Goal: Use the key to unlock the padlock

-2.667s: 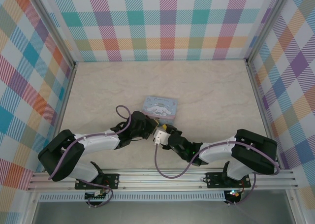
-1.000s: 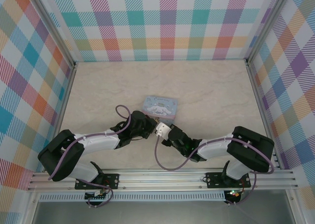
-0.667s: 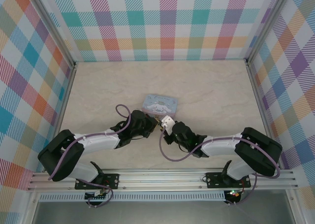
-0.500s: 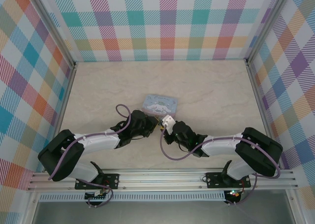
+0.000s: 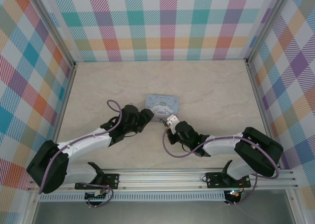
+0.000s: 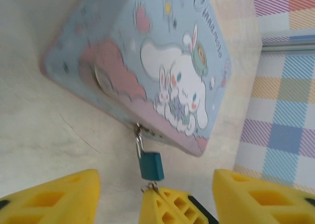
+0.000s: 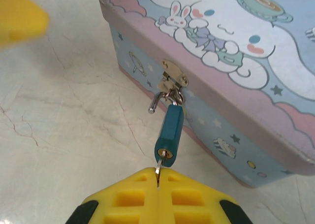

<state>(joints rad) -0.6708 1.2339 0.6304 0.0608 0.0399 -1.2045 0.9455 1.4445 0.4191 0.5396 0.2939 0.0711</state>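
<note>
Two arms reach from the near edge across the pale marbled counter point(image 5: 211, 86) and meet at a light blue tin point(image 5: 162, 105) with a cartoon rabbit on its lid, which sits near the middle of the surface. The padlock point(image 7: 171, 130), a small teal thing with a thin silvery shackle point(image 7: 156, 102), hangs from the brass hasp point(image 7: 173, 76) on the front wall of the tin. Its body angles down and away from the tin toward the right hand point(image 7: 157, 178). That hand is clenched, its two yellow fingers point(image 7: 128, 197) pressed flat together on the key point(image 7: 159, 168). Just a sliver of the key's blade shows, running from the finger seam up into the keyhole in the bottom of the lock. One end of the shackle seems to stick out free on the left of the body, though it is too small to be sure. The left hand point(image 5: 148, 116) sits just beside the tin on its left, released and gripping nothing. From its wrist camera, its yellow fingers point(image 6: 59, 197) stand wide apart on either side of the padlock without touching it, and the right hand's tips poke up between them. Checked pastel walls point(image 5: 167, 22) close in the counter on three sides.
</note>
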